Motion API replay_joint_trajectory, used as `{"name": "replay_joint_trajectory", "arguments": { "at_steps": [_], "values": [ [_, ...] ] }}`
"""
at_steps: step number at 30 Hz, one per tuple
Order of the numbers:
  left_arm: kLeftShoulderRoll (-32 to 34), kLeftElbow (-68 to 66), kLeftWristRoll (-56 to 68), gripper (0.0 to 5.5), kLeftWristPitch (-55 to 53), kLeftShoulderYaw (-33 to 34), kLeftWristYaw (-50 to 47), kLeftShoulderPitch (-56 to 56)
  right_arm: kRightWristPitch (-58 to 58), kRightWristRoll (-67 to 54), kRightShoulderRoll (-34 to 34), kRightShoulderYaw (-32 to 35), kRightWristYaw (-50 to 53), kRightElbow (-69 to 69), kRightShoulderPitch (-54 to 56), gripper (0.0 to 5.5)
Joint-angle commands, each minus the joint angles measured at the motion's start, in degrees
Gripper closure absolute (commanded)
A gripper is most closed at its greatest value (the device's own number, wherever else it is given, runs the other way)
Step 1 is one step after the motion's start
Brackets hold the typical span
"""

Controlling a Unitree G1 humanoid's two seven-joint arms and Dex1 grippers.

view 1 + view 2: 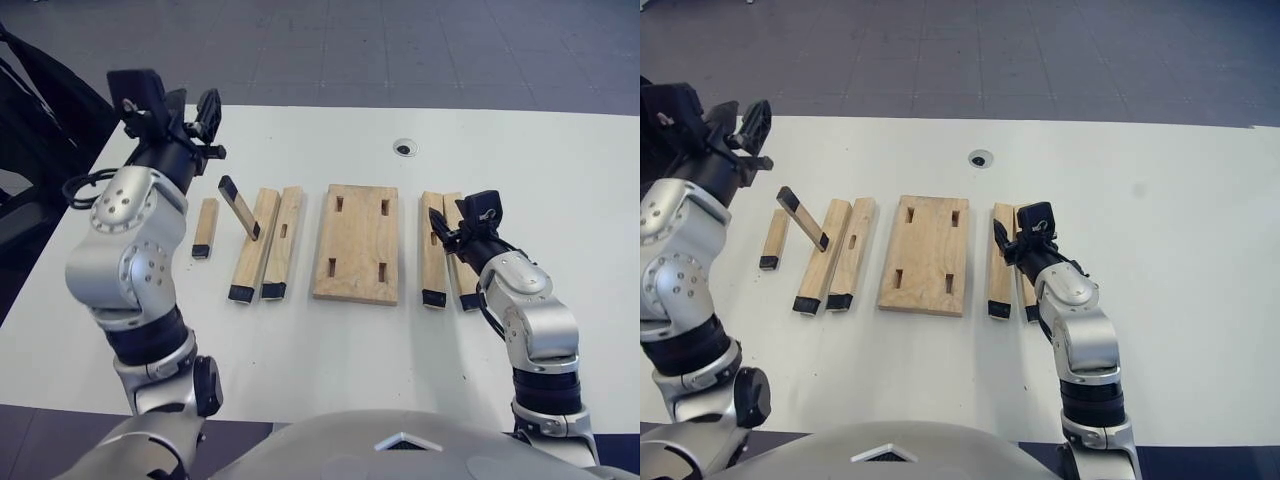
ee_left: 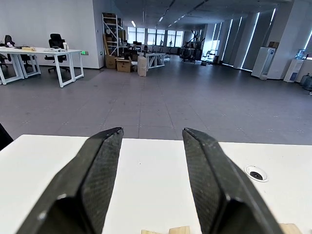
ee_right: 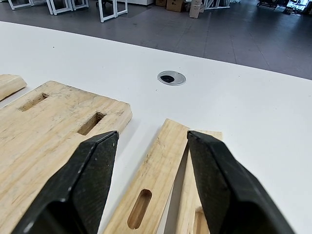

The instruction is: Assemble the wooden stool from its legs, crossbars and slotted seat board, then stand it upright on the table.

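You have grey floor tiles (image 2: 161, 97) ahead, white desks (image 2: 36, 50) with black chairs (image 2: 57, 41), shelving (image 2: 111, 34), and tall bright windows (image 2: 146, 36) beyond.

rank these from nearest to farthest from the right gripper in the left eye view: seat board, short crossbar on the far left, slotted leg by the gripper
1. slotted leg, right at the right gripper, on the right side of the row.
2. seat board, in the middle of the row, to the gripper's left.
3. short crossbar, at the far left end of the row.

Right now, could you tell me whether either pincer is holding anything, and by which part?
Nothing is held: the left pincer and the right pincer are both open and empty.
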State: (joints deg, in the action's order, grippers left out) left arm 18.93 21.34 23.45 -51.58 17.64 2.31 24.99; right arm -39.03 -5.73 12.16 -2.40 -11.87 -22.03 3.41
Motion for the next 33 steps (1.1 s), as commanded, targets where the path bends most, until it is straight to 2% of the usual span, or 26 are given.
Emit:
{"name": "replay_joint_trajectory", "arguments": {
  "at_steps": [1, 6, 16, 24, 26, 33],
  "values": [
    [-0.33, -7.67, -0.12, 3.25, -0.73, -0.92, 1.33, 1.71, -0.15, 0.21, 0.18, -0.24, 0.16, -0.38, 0.3, 2.91],
    [-1.19, -8.0, 0.03, 3.25, -0.96, -1.46, 0.88, 1.49, -0.24, 0.22, 0.03, -0.23, 0.53, -0.73, -0.18, 2.91],
    [1.23, -6.98, 0.21, 3.25, 0.54, 2.42, -1.64, 14.41, -0.32, 0.06, 0.16, -0.49, 0.52, -1.05, -0.5, 2.91],
    [-4.03, -17.01, -2.27, 3.25, -3.63, -4.44, -0.06, -4.54, -0.2, 0.1, -0.1, -0.71, 0.74, -0.71, -0.31, 2.91],
    [-4.44, -17.68, -2.41, 3.25, -3.6, -4.26, 0.0, -6.07, -0.19, 0.1, -0.15, -0.66, 0.83, -0.82, -0.46, 2.91],
    [-2.03, -10.73, -0.22, 3.25, 2.35, 0.97, -1.02, 9.98, -0.04, 0.12, -0.25, -0.72, 1.07, -0.93, -1.11, 2.91]
  ]
}}
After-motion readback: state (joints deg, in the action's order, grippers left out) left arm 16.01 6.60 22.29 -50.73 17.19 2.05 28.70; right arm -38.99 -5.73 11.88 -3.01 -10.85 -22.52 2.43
